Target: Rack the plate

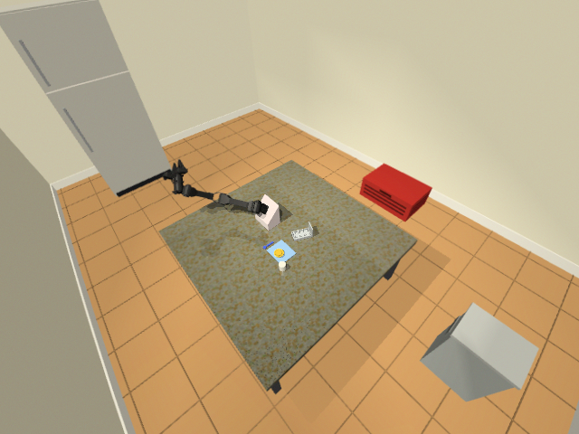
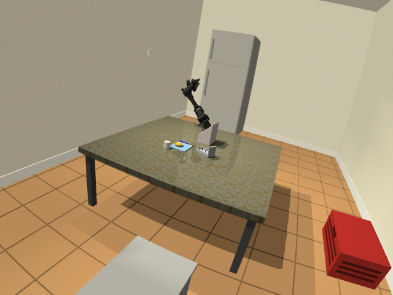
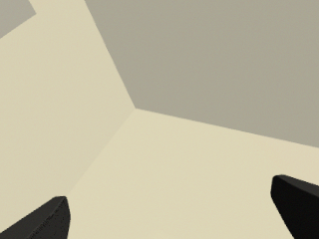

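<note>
A small yellow plate (image 1: 279,252) (image 2: 179,144) lies flat on a light blue mat (image 1: 289,249) (image 2: 186,147) near the middle of the table (image 1: 280,317) (image 2: 206,180). The white dish rack (image 1: 301,231) (image 2: 205,150) stands just beside the mat and holds nothing. My gripper (image 1: 176,169) (image 2: 193,83) (image 3: 174,197) is open and empty. It is raised high over the table's far edge, far from the plate and the rack. The wrist view shows only walls and ceiling between the two dark fingertips.
A white mug (image 1: 281,266) (image 2: 166,144) stands next to the mat, and a blue utensil (image 1: 268,244) (image 2: 182,141) lies at its edge. The arm rises from a pale wedge base (image 1: 270,212) (image 2: 209,134). A fridge (image 1: 89,93) (image 2: 228,79), a red crate (image 1: 394,190) (image 2: 352,251) and a grey box (image 1: 481,354) (image 2: 142,270) stand on the floor.
</note>
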`<act>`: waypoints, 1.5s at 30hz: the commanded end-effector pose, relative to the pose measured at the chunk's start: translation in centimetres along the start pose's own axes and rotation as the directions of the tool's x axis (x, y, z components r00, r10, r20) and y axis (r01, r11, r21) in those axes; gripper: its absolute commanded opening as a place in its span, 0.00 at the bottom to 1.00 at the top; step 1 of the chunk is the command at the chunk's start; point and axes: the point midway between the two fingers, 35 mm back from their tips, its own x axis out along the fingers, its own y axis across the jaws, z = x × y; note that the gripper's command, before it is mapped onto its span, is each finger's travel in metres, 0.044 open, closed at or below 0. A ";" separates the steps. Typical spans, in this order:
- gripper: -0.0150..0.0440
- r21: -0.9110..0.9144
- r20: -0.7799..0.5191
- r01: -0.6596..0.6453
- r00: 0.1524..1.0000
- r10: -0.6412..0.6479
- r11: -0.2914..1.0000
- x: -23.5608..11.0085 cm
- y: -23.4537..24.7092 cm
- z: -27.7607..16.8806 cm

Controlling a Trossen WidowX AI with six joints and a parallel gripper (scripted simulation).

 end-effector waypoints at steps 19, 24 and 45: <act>0.93 0.172 0.323 -0.039 0.946 -0.019 0.984 -2.7 -11.6 10.3; 0.93 0.195 0.393 -0.023 0.918 -0.056 0.981 -3.7 -14.7 12.1; 0.93 0.312 0.627 0.124 0.718 -0.303 0.942 -9.7 -29.1 17.2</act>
